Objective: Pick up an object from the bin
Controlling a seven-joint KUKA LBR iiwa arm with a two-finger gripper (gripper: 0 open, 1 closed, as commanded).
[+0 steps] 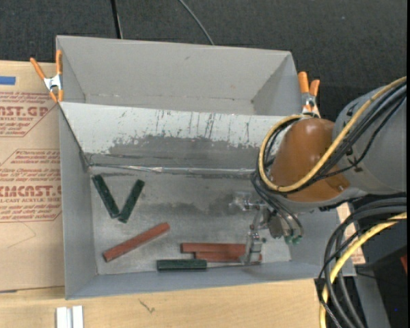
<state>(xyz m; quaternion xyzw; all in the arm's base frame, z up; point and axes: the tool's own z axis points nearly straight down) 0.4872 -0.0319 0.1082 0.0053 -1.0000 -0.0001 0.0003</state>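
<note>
The arm's glossy brown domed wrist cover is looming nearest us. Below it, the gripper is sitting at the right end of a flat, matte reddish-brown bar lying along the front wall of the bin; we are not able to tell whether it is clenched. We are judging the lift as outstanding.

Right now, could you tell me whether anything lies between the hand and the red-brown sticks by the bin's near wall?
Nothing visible does. The hand is at the right end of the red-brown sticks; the dark green stick lies beside them, further left.
</note>
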